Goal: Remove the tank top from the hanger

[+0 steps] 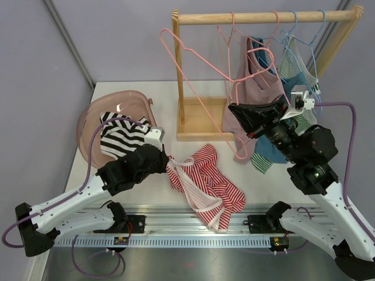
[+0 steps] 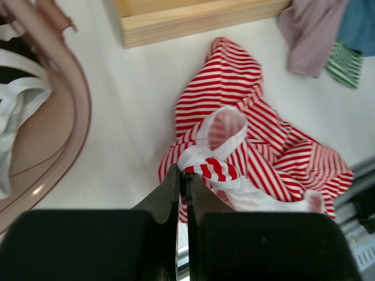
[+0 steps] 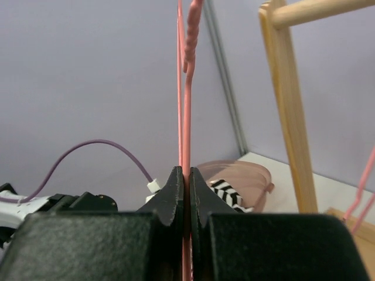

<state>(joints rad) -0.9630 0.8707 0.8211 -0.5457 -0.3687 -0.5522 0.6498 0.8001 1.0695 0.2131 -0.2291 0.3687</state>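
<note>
on the table (image 1: 146,93), near its front edge, the red-striped tank top (image 1: 208,181) lies crumpled, with no hanger in it. left gripper (image 2: 183,172): jaws closed, pinching the garment's white trim at its left end. right gripper (image 3: 185,171): jaws clamped on the wire of a bare pink hanger (image 3: 187,117), raised beside the wooden rack (image 1: 181,76). other garments hang from the rack. a pink basket (image 1: 88,126) at far left holds a black-striped item.

Item counts by kind.
Two arms (image 1: 76,199); one wooden rack (image 1: 177,76); one pink basket (image 1: 120,100); three pink wire hangers (image 3: 187,129); two blue wire hangers (image 1: 295,22); five garments (image 1: 249,96), one a red-striped tank top (image 1: 208,181).
</note>
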